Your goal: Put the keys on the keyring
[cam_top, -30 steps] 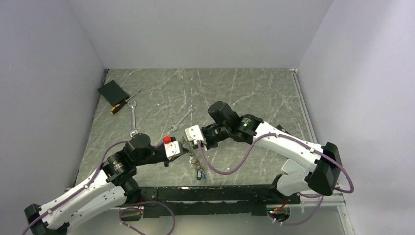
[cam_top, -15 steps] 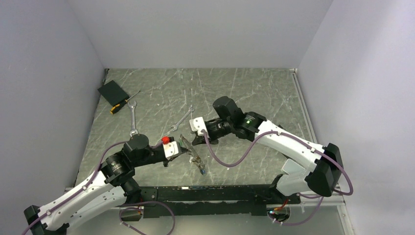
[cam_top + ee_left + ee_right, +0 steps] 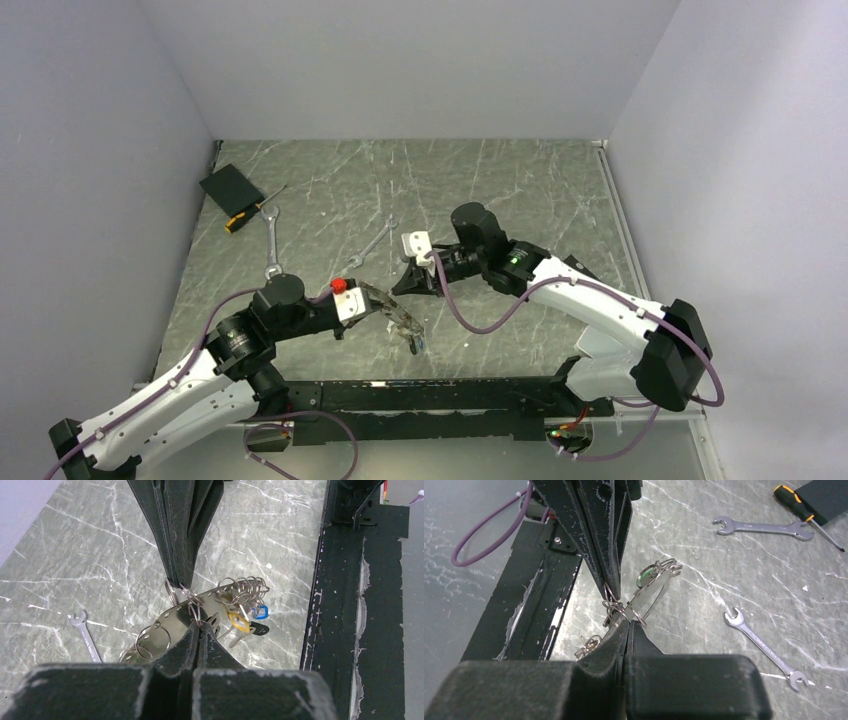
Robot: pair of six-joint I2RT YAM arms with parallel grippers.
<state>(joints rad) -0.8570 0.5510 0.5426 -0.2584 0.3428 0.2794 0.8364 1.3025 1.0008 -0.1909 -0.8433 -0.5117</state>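
Note:
The keyring (image 3: 400, 318) is a silvery bunch of linked rings on a perforated metal strip (image 3: 161, 622), held up between both grippers. Yellow (image 3: 239, 622), blue (image 3: 260, 611) and black (image 3: 258, 628) keys hang from rings at its end. A green key head (image 3: 646, 575) shows at the strip's far end in the right wrist view. My left gripper (image 3: 200, 626) is shut on a ring, seen in the top view (image 3: 378, 303). My right gripper (image 3: 626, 622) is shut on another ring close by (image 3: 397, 288). The two grippers' tips almost meet.
Two silver spanners (image 3: 272, 240) (image 3: 375, 243) lie on the marbled table behind the grippers. An orange-handled screwdriver (image 3: 245, 215) and a black box (image 3: 230, 185) sit at the far left. The black front rail (image 3: 350, 605) runs just in front of the hanging keys.
My right gripper has turned a little, nearly in place. The keys still hang in about the same place. My left gripper has stayed nearly in place.

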